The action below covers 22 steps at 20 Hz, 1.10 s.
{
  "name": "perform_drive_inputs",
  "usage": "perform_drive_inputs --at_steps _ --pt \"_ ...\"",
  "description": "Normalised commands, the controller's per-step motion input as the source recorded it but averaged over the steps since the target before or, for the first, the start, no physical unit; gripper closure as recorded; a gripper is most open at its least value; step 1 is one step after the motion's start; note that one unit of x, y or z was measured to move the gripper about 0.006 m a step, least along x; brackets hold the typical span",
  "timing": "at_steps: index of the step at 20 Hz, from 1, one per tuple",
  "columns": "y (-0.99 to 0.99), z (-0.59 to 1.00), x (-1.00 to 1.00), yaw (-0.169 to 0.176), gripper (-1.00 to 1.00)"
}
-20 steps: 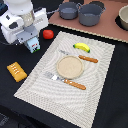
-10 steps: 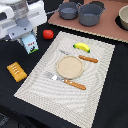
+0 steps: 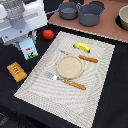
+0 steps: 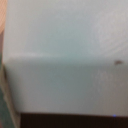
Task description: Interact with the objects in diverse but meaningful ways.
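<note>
Over at the exterior view's left, the bread loaf (image 3: 16,71) lies on the dark table (image 3: 107,100). Next, the gripper (image 3: 25,41) holds up the carton (image 3: 28,48), whose pale surface (image 4: 65,60) fills the wrist view. Then the tomato (image 3: 48,34), the banana (image 3: 82,47) on the placemat (image 3: 95,75), and the plate (image 3: 69,67).
</note>
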Motion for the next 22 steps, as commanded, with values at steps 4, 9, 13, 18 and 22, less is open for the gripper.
perform_drive_inputs --at_steps 4,9,13,18,22 --pt "-0.65 0.21 0.76 -0.013 1.0" --pt "-0.6 0.14 0.78 0.0 1.0" --pt "-0.57 0.12 0.81 0.0 1.0" --pt "-0.54 0.04 0.81 0.0 1.0" --pt "-0.54 0.01 0.8 0.0 1.0"
